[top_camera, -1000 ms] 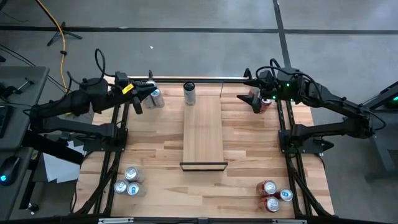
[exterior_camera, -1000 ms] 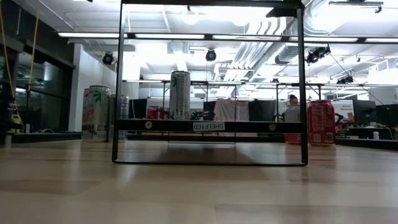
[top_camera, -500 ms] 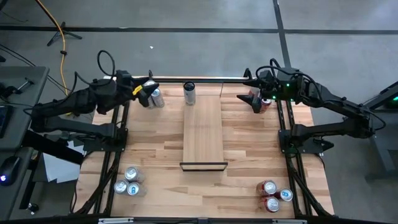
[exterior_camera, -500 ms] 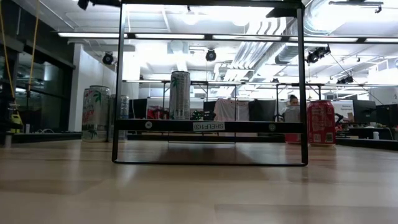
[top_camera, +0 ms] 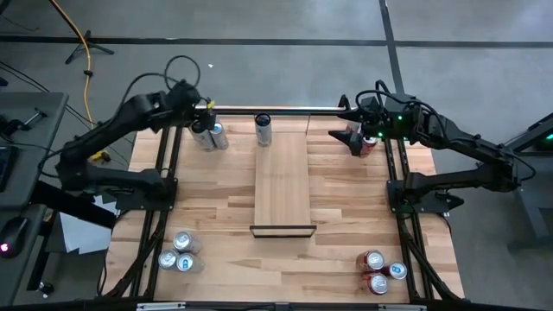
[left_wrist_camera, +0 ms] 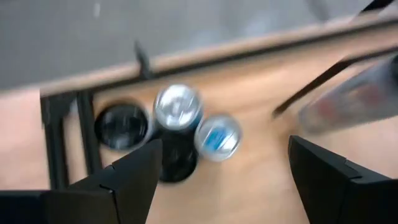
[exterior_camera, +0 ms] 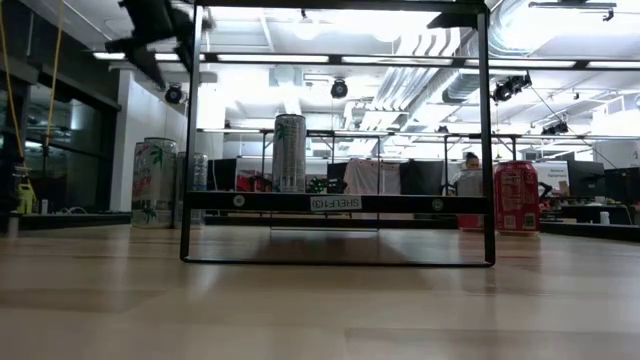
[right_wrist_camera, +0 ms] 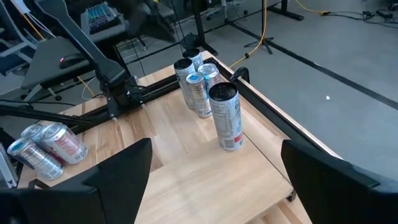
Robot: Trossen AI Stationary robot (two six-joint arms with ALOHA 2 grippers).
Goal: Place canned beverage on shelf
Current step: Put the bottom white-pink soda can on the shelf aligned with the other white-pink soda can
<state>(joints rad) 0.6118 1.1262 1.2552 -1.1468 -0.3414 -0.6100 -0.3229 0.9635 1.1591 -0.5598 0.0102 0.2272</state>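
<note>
Beside the far end of the shelf, on the left arm's side, the left gripper has swung round to hang directly over the cluster of cans at the worktop's far edge, where a second ago it reached at them from the side. Its jaws, which were nearly shut then, now stand wide with nothing between them. I read this as a fresh approach for a top-down pick: no can from that cluster has been lifted yet, so that part of the task is just starting.

In the left wrist view, three can tops sit between the spread fingers: a dark can, a silver-topped can and a blue-topped can, touching one another. The blue-topped can lies nearest the middle of the gap, but its neighbour presses close on one side, so a clean closing will need care.

A tall silver can already stands on the shelf's far end. The right gripper waits on the other side of the shelf's far end, jaws wide and empty, over a red can.
</note>
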